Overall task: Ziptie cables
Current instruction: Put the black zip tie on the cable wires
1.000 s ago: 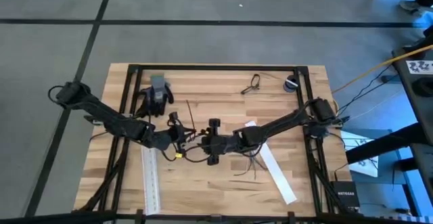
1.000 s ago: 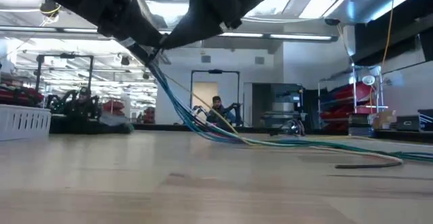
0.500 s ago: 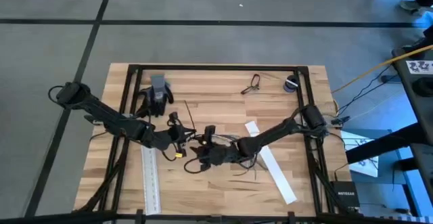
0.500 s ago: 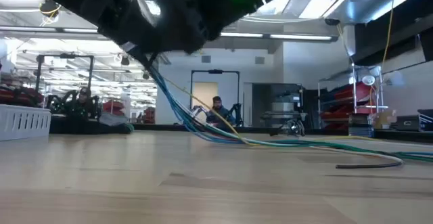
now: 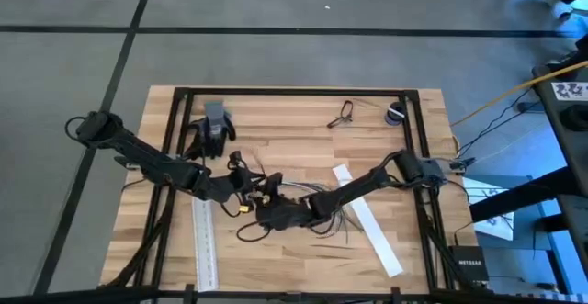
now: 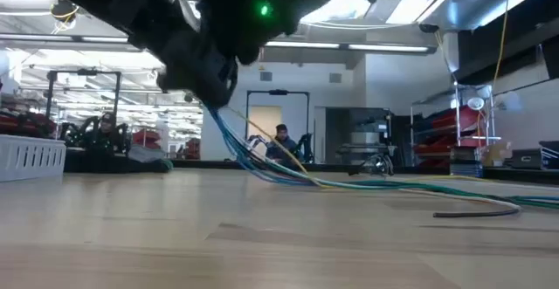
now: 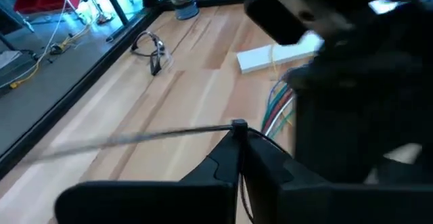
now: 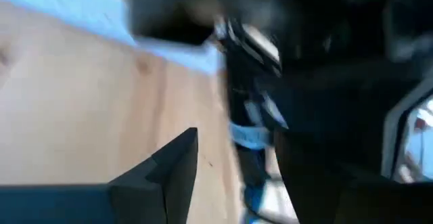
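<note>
The cables [image 5: 338,223] are a bunch of thin wires in the middle of the table. In the low view the cables [image 6: 262,162] rise from the table to the grippers, which are close together at mid-table. My left gripper [image 5: 243,186] is shut on a thin black ziptie [image 7: 135,137]. My right gripper [image 5: 268,212] is open just right of it. In the right wrist view, its fingers stand on either side of a blurred black part of my left gripper. My left gripper pinches the black ziptie at its square head [image 7: 238,124] between its two fingertips. The strip runs out sideways from the fingers, clear of the table. Of my right gripper, I cannot tell whether its fingers touch the cables.
Two long white strips lie on the table, one at the near left [image 5: 204,244] and one at the right [image 5: 372,221]. A black glove [image 5: 209,137], a pair of glasses [image 5: 342,113] and a small roll [image 5: 395,113] lie toward the far edge. Black frame rails [image 5: 294,91] border the table.
My right gripper has moved toward the table's left and slightly toward its near edge, closing in on my left gripper, and has turned on the way. The raised end of the cables stays up at the grippers.
</note>
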### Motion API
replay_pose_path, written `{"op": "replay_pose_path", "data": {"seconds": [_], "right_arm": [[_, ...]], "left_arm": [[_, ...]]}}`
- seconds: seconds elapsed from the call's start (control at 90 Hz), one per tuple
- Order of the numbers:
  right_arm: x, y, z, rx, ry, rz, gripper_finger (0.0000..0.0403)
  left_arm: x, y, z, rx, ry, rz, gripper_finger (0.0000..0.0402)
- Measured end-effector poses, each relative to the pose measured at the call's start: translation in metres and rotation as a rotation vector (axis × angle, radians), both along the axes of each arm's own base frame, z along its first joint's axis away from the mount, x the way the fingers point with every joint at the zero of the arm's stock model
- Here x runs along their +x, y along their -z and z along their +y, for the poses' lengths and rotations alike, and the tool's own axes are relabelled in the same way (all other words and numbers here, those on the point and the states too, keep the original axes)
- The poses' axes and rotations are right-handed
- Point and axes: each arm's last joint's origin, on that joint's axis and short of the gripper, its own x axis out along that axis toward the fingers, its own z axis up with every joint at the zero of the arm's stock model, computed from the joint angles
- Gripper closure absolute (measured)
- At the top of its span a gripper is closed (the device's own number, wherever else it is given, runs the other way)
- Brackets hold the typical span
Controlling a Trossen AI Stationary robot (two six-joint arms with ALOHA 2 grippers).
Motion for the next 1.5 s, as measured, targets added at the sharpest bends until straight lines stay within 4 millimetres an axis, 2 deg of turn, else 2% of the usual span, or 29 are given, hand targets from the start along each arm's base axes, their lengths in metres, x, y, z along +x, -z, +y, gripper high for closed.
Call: {"op": "replay_pose_path", "data": {"seconds": [0.078,0.144,0.211,0.311,0.367,0.5,0.667,0.811,0.956,1.367,1.5], "right_arm": [[0.001,-0.001,0.000,0.001,0.000,0.000,0.0226],[0.001,-0.001,0.000,0.002,-0.001,-0.002,0.0247],[0.001,-0.001,0.003,0.007,-0.012,-0.002,0.0286],[0.000,-0.002,0.007,0.018,-0.039,-0.002,0.0365],[0.000,-0.002,0.009,0.027,-0.055,0.001,0.0387],[-0.002,-0.003,0.018,0.041,-0.082,-0.016,0.0379],[-0.008,-0.003,0.035,0.047,-0.132,-0.017,0.0395],[-0.012,-0.005,0.050,0.063,-0.180,-0.036,0.0392],[-0.015,-0.005,0.060,0.129,-0.225,-0.053,0.0392],[-0.014,-0.007,0.068,0.417,-0.286,-0.139,0.0392],[-0.017,-0.002,0.067,0.467,-0.256,-0.086,0.0391]], "left_arm": [[0.000,0.000,0.000,-0.001,-0.001,-0.002,0.0402],[0.000,0.000,0.000,-0.002,0.002,-0.001,0.0402],[0.000,0.000,0.000,-0.003,0.007,0.003,0.0402],[0.000,0.000,0.000,-0.003,0.007,0.002,0.0402],[0.000,0.001,0.000,-0.003,0.009,0.005,0.0402],[0.000,0.000,-0.001,-0.004,0.012,0.005,0.0402],[0.000,0.001,0.000,-0.006,0.021,0.017,0.0402],[0.001,0.000,0.000,-0.014,0.024,0.007,0.0402],[0.001,0.000,0.000,-0.017,0.023,0.000,0.0402],[0.001,-0.001,0.000,-0.020,0.030,0.005,0.0402],[0.000,0.001,0.000,0.002,0.036,0.025,0.0402]]}}
